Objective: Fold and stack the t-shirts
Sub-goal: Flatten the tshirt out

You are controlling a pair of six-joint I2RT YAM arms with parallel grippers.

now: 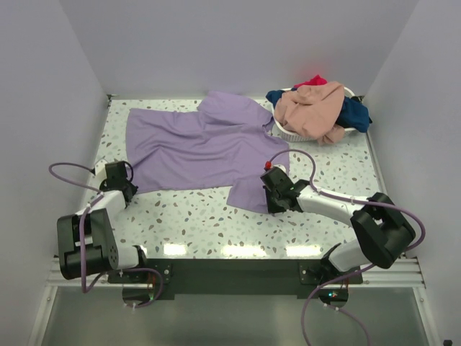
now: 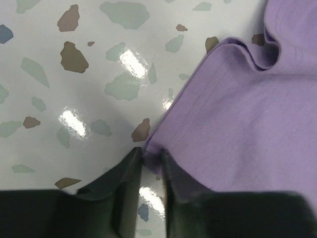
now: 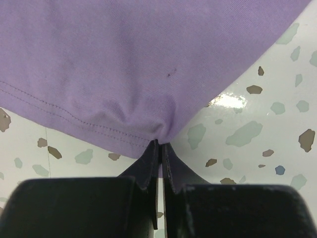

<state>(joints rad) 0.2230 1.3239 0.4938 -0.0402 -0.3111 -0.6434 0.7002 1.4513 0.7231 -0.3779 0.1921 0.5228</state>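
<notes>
Nearest me the left gripper (image 2: 148, 157) stands narrow but unclosed at a corner of the lavender t-shirt (image 1: 189, 148) spread on the table (image 1: 209, 225), the right gripper (image 3: 159, 145) pinching its hem: that thin corner might slip free, leaving a lopsided lift.

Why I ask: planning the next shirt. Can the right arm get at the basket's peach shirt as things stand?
Probably not yet: the right gripper is shut on the lavender shirt. Otherwise the way to the peach shirt in the basket looks free.
</notes>
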